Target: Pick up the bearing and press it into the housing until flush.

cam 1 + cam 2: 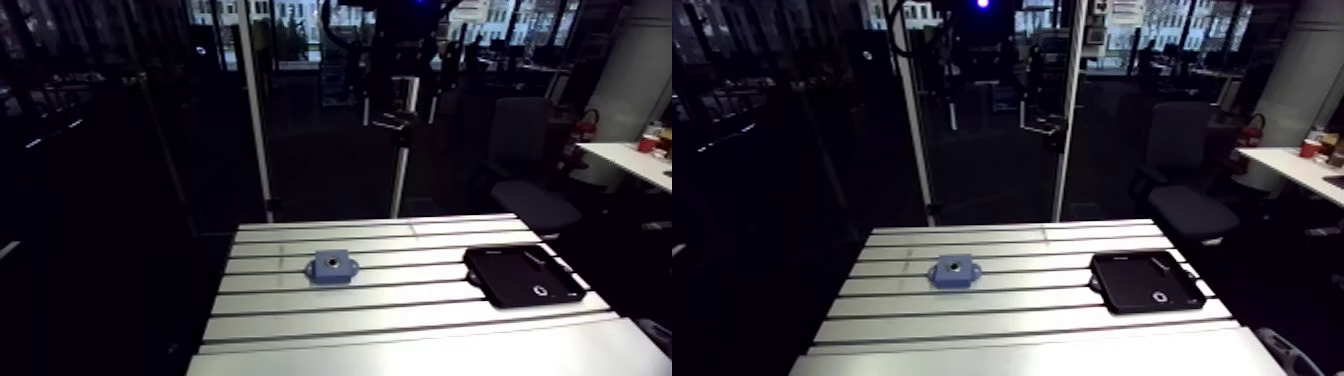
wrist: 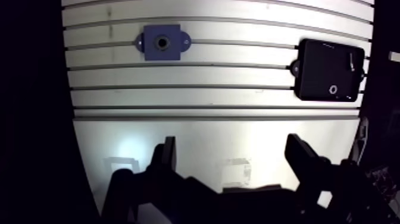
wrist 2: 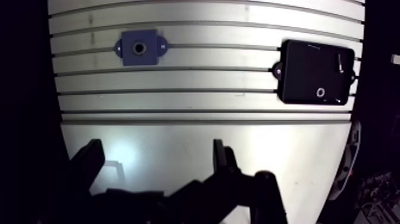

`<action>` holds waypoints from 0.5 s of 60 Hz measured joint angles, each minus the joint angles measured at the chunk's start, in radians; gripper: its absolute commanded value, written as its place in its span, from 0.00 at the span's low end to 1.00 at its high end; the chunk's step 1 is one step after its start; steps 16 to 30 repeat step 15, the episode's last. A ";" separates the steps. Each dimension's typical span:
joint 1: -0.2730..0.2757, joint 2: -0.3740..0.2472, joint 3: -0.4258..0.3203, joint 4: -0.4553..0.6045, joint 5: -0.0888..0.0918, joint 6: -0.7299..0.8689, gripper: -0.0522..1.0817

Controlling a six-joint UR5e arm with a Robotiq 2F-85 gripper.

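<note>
The blue housing (image 2: 162,42) lies flat on the slotted table (image 1: 400,325), its round dark bore facing up. The bearing (image 2: 333,90) is a small pale ring lying in a black tray (image 2: 315,68) to the right of the housing. My gripper (image 2: 232,146) hangs high above the table's near plain strip, well short of both things. It is open and its two dark fingers (image 2: 168,156) stand wide apart with nothing between them. In the arm view the housing (image 1: 332,265) sits mid-table and the tray (image 1: 505,275) near the right edge.
A thin pale pin-like piece (image 2: 351,61) lies in the tray's far corner. The table's edges drop off into darkness on both sides. A white upright post (image 1: 258,120) stands behind the table's far edge.
</note>
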 measured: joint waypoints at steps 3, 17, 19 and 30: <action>0.001 0.001 0.001 0.000 0.000 0.000 0.05; 0.005 0.004 0.000 -0.002 0.000 0.002 0.05; 0.005 0.004 0.000 -0.002 0.000 0.002 0.05; 0.005 0.004 0.000 -0.002 0.000 0.002 0.05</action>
